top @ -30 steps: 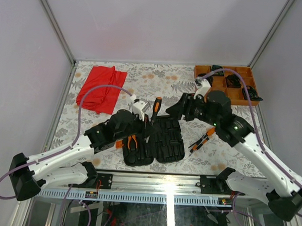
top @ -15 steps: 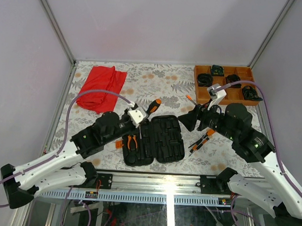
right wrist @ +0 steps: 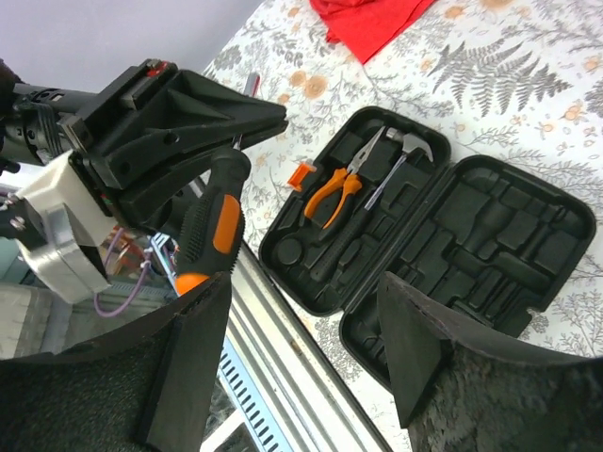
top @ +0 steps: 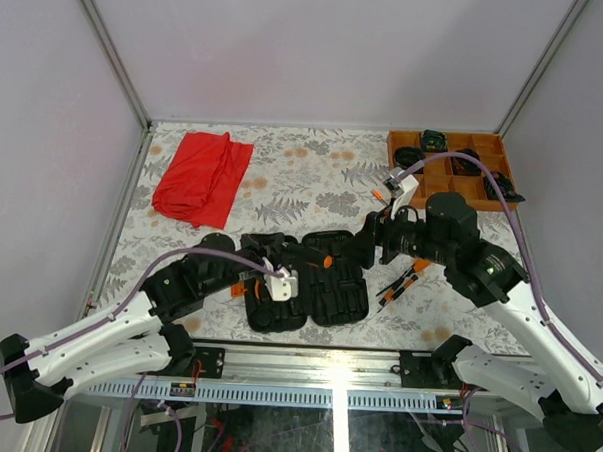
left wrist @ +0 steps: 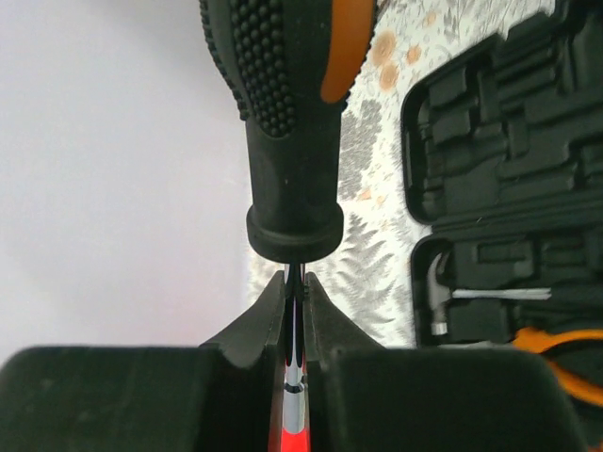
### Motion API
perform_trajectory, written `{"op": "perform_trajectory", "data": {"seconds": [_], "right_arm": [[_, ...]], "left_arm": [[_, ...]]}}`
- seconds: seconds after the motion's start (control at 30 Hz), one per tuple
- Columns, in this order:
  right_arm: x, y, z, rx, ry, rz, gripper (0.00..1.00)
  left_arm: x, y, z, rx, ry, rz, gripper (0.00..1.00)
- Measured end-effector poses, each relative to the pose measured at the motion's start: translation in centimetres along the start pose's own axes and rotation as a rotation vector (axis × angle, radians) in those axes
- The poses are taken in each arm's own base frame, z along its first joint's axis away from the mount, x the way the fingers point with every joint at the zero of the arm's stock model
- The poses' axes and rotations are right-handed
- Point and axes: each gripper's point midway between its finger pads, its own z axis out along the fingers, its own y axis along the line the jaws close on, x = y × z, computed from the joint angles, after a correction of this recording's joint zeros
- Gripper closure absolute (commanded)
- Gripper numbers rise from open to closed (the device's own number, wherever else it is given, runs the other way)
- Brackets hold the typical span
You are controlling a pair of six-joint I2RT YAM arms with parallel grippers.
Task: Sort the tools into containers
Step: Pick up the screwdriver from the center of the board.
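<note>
The black tool case [top: 324, 282] lies open near the front edge. Its left half holds the orange-handled pliers [right wrist: 339, 188] and the silver-headed hammer [right wrist: 407, 144], which also show as the hammer [left wrist: 441, 292] and pliers [left wrist: 565, 344] in the left wrist view. My left gripper [top: 305, 269] hovers over the case, shut on the thin shaft of a screwdriver [left wrist: 292, 113] with a black-and-orange handle [right wrist: 212, 221]. My right gripper [top: 366, 246] stands open at the case's back right corner, with nothing between its fingers [right wrist: 415, 348]. Several thin screwdrivers [top: 404, 281] lie loose to the right of the case.
An orange-brown wooden tray [top: 439, 174] with black coiled bundles sits at the back right. A red cloth [top: 204, 177] lies at the back left. One small orange-tipped tool [top: 380, 196] rests near the tray. The metal rail [right wrist: 283, 358] runs along the table's front edge.
My left gripper has swung round and risen a little over the open case, still holding the screwdriver. My right gripper has opened wider and shifted slightly beside the case.
</note>
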Motion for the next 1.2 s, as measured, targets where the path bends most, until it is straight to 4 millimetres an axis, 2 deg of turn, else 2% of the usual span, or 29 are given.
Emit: {"op": "perform_trajectory", "data": {"seconds": [0.1, 0.27, 0.53, 0.83, 1.03, 1.2], "right_arm": [[0.6, 0.5, 0.5, -0.026, 0.03, 0.005, 0.3], [2.2, 1.8, 1.9, -0.074, 0.11, 0.004, 0.34], [6.0, 5.1, 4.7, -0.144, 0.255, -0.042, 0.35], [8.1, 4.2, 7.7, -0.094, 0.323, -0.051, 0.39], [7.9, 4.2, 8.7, -0.093, 0.326, -0.064, 0.59], [7.6, 4.0, 9.2, -0.083, 0.318, -0.071, 0.84]], "left_arm": [[0.3, 0.2, -0.3, 0.003, 0.002, 0.163, 1.0], [0.1, 0.9, -0.4, 0.003, 0.005, 0.34, 1.0], [0.1, 0.4, 0.2, 0.037, 0.01, 0.491, 1.0], [-0.7, -0.5, 0.6, 0.07, -0.02, 0.578, 1.0], [-1.5, -1.4, 0.9, 0.095, -0.048, 0.601, 1.0], [-1.7, -1.9, 1.2, 0.112, -0.056, 0.61, 1.0]]}}
